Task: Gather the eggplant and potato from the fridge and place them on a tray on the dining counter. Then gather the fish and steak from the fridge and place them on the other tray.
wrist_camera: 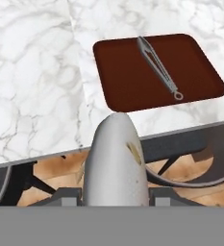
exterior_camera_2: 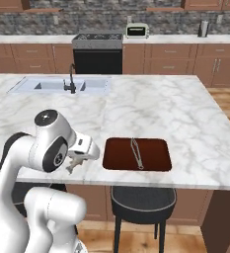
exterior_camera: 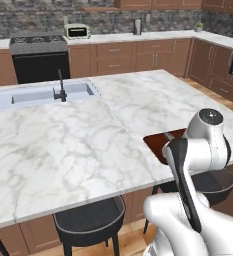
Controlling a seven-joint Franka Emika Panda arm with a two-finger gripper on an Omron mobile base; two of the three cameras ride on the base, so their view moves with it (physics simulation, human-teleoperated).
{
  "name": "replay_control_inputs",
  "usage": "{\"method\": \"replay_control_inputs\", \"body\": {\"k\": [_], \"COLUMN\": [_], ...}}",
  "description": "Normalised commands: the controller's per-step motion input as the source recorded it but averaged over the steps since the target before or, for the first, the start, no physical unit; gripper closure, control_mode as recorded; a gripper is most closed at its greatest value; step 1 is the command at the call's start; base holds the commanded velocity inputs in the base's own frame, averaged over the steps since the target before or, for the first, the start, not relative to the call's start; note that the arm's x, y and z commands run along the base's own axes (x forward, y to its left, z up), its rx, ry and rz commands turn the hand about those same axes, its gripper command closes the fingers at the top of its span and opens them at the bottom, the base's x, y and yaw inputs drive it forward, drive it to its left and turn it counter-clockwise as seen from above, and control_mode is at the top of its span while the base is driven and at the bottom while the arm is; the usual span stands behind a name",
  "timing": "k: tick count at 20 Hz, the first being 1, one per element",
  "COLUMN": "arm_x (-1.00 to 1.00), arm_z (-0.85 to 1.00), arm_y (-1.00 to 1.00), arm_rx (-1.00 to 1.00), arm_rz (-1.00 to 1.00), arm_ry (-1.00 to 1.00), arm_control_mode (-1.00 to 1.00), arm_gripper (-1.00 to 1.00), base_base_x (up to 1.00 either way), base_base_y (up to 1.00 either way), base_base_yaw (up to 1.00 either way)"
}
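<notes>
Hand view: jaws closed narrowly on a pale grey thing (wrist_camera: 114, 158), short of the dark red-brown tray (wrist_camera: 128, 77).

Gripper (wrist_camera: 114, 194) clamped on the rounded, brown-flecked thing from both sides, its tip pointing at the tray's near rim; cannot tell which food. Slender silvery tongs (wrist_camera: 156, 69) lying flat and diagonally inside the tray, touching its floor, clear of the rim. In the right base view, gripper (exterior_camera_2: 73, 165) just left of the tray (exterior_camera_2: 119, 153), by the edge of the marble table (exterior_camera_2: 161, 108); tongs (exterior_camera_2: 136, 153) near the tray's middle. Black stool (exterior_camera_2: 142, 197) below the tray.
</notes>
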Motion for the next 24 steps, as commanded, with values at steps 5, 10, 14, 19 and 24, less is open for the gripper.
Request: {"method": "replay_control_inputs", "body": {"k": [5, 10, 14, 19, 24], "arm_x": [0.67, 0.57, 0.64, 0.55, 0.49], "arm_z": [0.0, -0.01, -0.13, -0.42, -0.53], "arm_y": [-0.45, -0.34, -0.08, -0.1, -0.23], "arm_rx": [0.11, 0.07, 0.0, -0.01, 0.0], "arm_rz": [0.01, 0.12, 0.19, 0.14, 0.01], "arm_ry": [0.05, 0.16, 0.16, 0.02, -0.01], "arm_control_mode": [-1.0, -1.0, -1.0, -1.0, -1.0], "arm_gripper": [1.0, 1.0, 1.0, 1.0, 1.0], "base_base_x": [0.0, 0.0, 0.0, 0.0, 0.0], "base_base_y": [0.0, 0.0, 0.0, 0.0, 0.0], "base_base_yaw": [0.0, 0.0, 0.0, 0.0, 0.0]}}
